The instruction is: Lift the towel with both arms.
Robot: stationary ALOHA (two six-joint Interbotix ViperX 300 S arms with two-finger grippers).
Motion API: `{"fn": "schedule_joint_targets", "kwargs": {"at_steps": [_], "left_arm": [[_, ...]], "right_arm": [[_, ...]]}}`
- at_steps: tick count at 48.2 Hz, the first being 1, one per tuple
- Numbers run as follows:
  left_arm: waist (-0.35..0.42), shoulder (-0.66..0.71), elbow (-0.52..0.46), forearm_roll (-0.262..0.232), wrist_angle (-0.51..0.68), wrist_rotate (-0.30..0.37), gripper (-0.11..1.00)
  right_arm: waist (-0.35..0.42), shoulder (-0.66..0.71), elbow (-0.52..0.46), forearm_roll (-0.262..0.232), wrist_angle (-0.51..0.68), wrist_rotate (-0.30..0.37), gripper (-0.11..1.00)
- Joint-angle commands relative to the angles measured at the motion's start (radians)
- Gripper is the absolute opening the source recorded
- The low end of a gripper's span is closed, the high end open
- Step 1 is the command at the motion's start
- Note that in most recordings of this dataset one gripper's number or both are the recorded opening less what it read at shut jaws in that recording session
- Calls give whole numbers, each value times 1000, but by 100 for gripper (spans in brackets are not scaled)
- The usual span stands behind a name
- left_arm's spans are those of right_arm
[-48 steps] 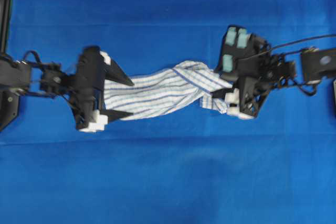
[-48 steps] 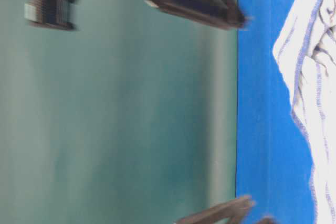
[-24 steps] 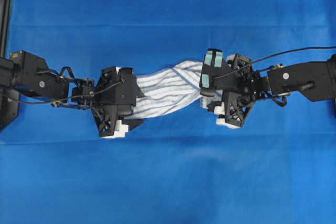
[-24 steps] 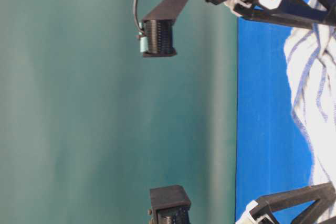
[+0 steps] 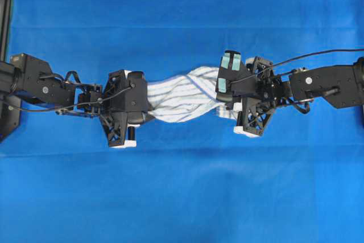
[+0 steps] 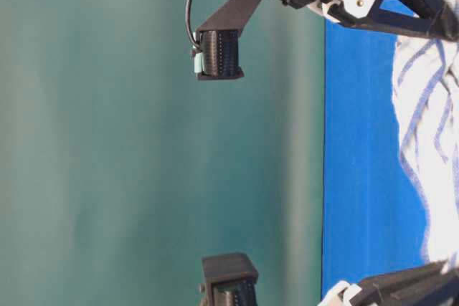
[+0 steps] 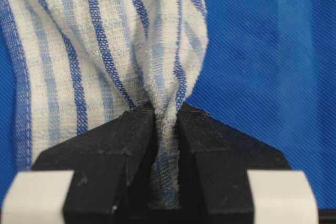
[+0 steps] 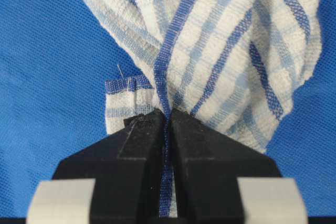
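A plain blue table cloth [image 5: 182, 197] covers the tabletop, with a green wall behind it in the table-level view. Open cloth lies all around. At the middle, the towel [image 5: 182, 92], white with blue-grey stripes, stretches twisted between the arms. The left claw [image 7: 165, 124] pinches one bunched end; the right claw [image 8: 168, 121] pinches the other.

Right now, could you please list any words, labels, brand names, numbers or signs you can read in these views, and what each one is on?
None: no view shows readable text.
The towel carries only woven blue stripes, no tag or print.
The pale green patches on the right arm are blank.
The blue table cloth is plain.
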Motion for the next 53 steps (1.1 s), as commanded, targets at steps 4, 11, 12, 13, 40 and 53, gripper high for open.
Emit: {"fn": "schedule_joint_targets", "kwargs": {"at_steps": [4,11,12,13,40,53], "left_arm": [[18,-107,-20,0,40,3,8],[37,-236,-37,0,118,3,8],[38,-255,-41,-2,130,3,8],[40,-273,-46,-2,143,3,8],[106,-589,-290,5,465,21,8],[117,-615,-477,6,621,78,8]], "right_arm": [[-2,-74,-38,-2,5,-2,5],[-2,-150,-89,-2,78,-9,5],[-2,-167,-106,-2,101,-9,5],[-3,-173,-110,-2,109,-11,5],[-15,-353,-537,-51,456,-195,5],[-15,-353,-704,-52,509,-276,5]]}}
